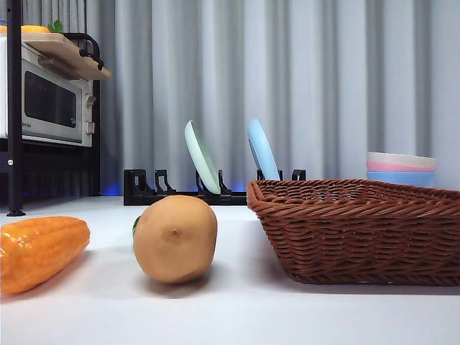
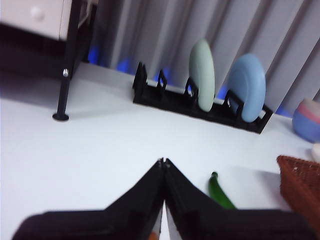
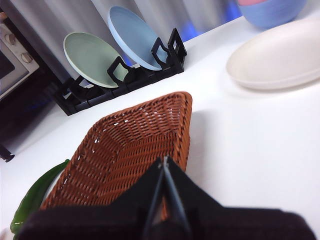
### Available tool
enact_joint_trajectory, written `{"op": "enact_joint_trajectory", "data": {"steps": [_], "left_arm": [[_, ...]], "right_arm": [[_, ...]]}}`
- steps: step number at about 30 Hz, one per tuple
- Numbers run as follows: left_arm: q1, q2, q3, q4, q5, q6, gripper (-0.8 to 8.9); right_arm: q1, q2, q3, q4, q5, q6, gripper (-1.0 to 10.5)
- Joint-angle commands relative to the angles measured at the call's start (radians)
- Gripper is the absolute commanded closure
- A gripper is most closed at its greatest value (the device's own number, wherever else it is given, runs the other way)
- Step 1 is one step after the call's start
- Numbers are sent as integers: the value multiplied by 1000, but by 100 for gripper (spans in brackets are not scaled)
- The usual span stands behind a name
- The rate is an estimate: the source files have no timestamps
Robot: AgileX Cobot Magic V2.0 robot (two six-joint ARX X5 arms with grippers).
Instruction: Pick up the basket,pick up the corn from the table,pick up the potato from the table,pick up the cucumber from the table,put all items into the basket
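Front view, ribbed orange corn (image 1: 39, 250), smooth potato (image 1: 175, 238), woven basket (image 1: 359, 230), both grippers closed, empty

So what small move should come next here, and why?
Probably open the right gripper and lower it onto the basket's near rim. Both grippers are shut and hold nothing, the basket is empty, and the corn, potato and cucumber lie on the table.

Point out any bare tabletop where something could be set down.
Bare table runs along the front, and a gap sits between the potato and the basket. More lies between the basket and the cream plate. Crowded: the corn and the cucumber flank the potato.
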Motion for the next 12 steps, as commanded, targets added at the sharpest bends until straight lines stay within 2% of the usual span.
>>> {"op": "enact_joint_trajectory", "data": {"steps": [1,5,12], "left_arm": [[3,69,51,-3,8,25,821],[3,200,139,-11,47,67,821],[3,481,319,-80,201,142,821]], "right_arm": [[0,89,61,9,2,-40,956],[0,233,155,8,-2,-84,956],[0,513,346,-42,-45,-169,954]]}}
